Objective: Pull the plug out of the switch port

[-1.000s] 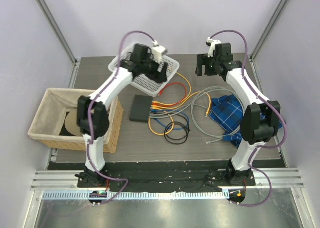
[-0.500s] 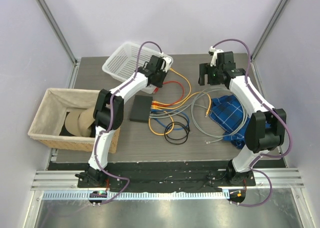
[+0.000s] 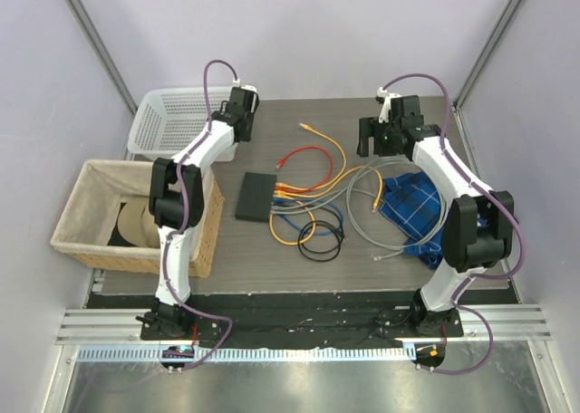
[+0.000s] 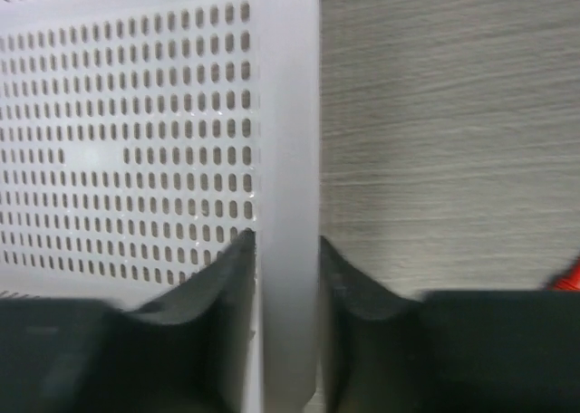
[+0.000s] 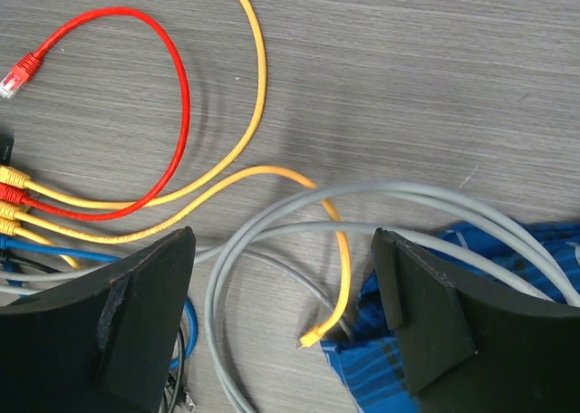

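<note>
Top external: one switch (image 3: 255,196); left gripper (image 4: 285,250) clamps basket (image 4: 290,114); right gripper (image 5: 283,238) wide, empty

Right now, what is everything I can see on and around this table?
switch: one, black, table centre, cables plugged into its right edge
red cable: one, loops right of the switch
yellow cables: several, right of the switch
grey cables: at least two, centre-right
blue cable: blue, count unclear, right of the switch
black cable: one coil, front centre
checked cloth: one, blue, right side
white basket: one, perforated plastic, far left corner
wicker basket: one, cream liner, left side
tan discs: count unclear, inside the wicker basket
left gripper: black, clamped on the white basket's rim
right gripper: black, open, above the cables
</note>
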Available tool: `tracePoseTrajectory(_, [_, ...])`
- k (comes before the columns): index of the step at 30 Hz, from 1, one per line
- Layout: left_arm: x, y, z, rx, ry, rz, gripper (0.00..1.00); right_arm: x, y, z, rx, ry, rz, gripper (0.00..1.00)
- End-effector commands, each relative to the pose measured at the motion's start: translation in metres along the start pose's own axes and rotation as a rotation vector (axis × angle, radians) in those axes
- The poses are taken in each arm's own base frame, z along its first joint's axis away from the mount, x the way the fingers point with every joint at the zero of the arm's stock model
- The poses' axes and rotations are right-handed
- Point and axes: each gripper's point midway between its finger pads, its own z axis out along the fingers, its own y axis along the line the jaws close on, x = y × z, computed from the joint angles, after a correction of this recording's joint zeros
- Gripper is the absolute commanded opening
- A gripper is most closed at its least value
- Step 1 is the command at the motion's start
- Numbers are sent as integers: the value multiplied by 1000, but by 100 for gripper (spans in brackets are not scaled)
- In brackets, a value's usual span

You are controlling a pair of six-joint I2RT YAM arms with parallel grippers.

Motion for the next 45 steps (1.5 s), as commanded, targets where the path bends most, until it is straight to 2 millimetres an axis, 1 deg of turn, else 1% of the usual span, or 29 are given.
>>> tracePoseTrajectory(1, [-55,24,-21,30,-143,14,59,-28,8,-4,-35,-74,-29,87])
tracePoseTrajectory(2, [-59,19,-30,77,-156,12,74,-26,9,-4,-37,-71,-36,87])
tracePoseTrajectory(3, [-64,13,-39,126,-167,10,77,-26,9,-5,-43,-71,-46,87])
tracePoseTrajectory(4, [-72,0,-64,240,-198,7,79,-23,14,-6,-72,-67,-79,87])
tracePoseTrajectory(5, [-76,-7,-77,302,-212,-18,82,-20,15,-6,-85,-61,-101,87])
tracePoseTrajectory(6, [-70,-25,-90,417,-205,-12,84,-17,21,-6,-106,-56,-126,88])
tracePoseTrajectory(7, [-78,-45,-127,587,-243,0,85,-8,21,-4,-118,-39,-168,88])
tracePoseTrajectory(8, [-73,-57,-141,668,-237,2,86,-4,24,-4,-127,-33,-190,88])
tracePoseTrajectory(10, [-46,-82,-162,826,-174,14,87,7,23,-3,-131,-11,-222,88])
tracePoseTrajectory(11, [-38,-84,-171,852,-161,22,87,10,21,-6,-116,-5,-226,88])
tracePoseTrajectory(12, [-14,-89,-169,870,-92,28,87,13,19,-8,-112,3,-231,88])
tracePoseTrajectory(14, [4,-92,-174,881,-51,37,84,28,17,-19,-112,39,-261,88])
tracePoseTrajectory(15, [22,-93,-169,880,-11,33,84,34,16,-24,-109,55,-277,88])
tracePoseTrajectory(16, [29,-93,-169,878,1,36,84,52,13,-30,-105,101,-289,88])
tracePoseTrajectory(18, [40,-91,-170,868,11,41,83,60,2,-46,-69,113,-341,85])
tracePoseTrajectory(19, [41,-90,-171,864,12,42,83,74,-9,-51,-51,147,-330,84])
tracePoseTrajectory(22, [42,-89,-172,856,16,39,83,84,-29,-71,-47,156,-242,82])
tracePoseTrajectory(23, [41,-89,-171,855,16,36,82,86,-51,-77,-16,160,-166,79])
tracePoseTrajectory(26, [39,-91,-169,855,21,24,82,94,-74,-87,-5,221,-74,76])
tracePoseTrajectory(29, [37,-93,-167,857,22,12,82,95,-87,-98,-2,242,-78,72])
tracePoseTrajectory(34, [38,-95,-162,862,32,-10,82,93,-146,-112,134,200,44,68])
tracePoseTrajectory(36, [38,-97,-161,865,34,-22,81,93,-164,-108,162,192,106,58])
tracePoseTrajectory(37, [39,-98,-160,868,38,-26,81,83,-178,-109,191,154,138,51])
tracePoseTrajectory(39, [40,-100,-159,872,46,-34,81,78,-192,-101,204,145,149,44])
tracePoseTrajectory(40, [40,-100,-158,873,46,-38,81,66,-198,-100,216,119,130,40])
tracePoseTrajectory(41, [40,-102,-158,879,51,-40,81,64,-205,-97,232,123,117,40])
tracePoseTrajectory(42, [39,-102,-157,878,53,-48,81,69,-213,-87,243,152,121,38])
tracePoseTrajectory(44, [40,-103,-155,880,59,-54,81,71,-230,-80,299,181,116,34])
tracePoseTrajectory(45, [39,-104,-155,881,59,-57,81,85,-241,-74,333,240,96,31])
